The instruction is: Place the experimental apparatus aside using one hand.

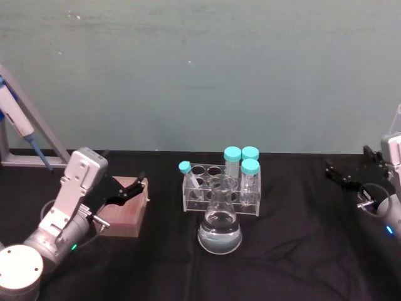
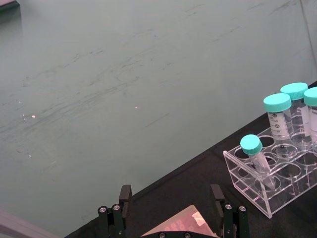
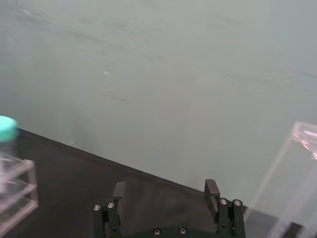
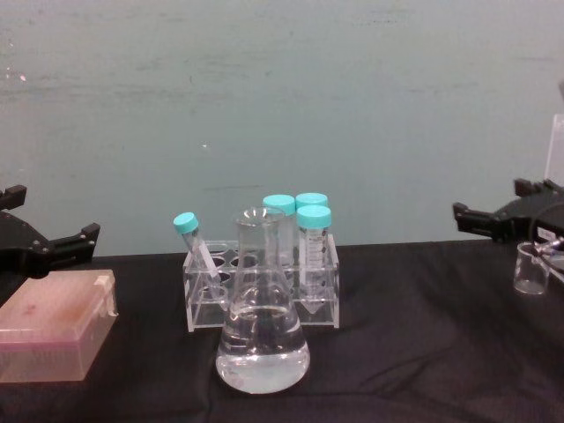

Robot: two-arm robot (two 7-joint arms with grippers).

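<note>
As it stands upright, the flask (image 1: 220, 207) holds liquid (image 1: 220, 241).

On the black table (image 1: 301, 251) stands a conical flask (image 1: 220, 229). A clear tube rack (image 1: 194, 202) is just behind the flask, a pink box (image 1: 125, 213) to its left, a small beaker (image 4: 531, 268) far to its right.

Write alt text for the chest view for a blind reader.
A flask part-filled with clear liquid stands on a black table in front of a clear rack of four teal-capped tubes. At the left edge the open left gripper hangs above a pink box; at the right, the open right gripper near a small beaker.
</note>
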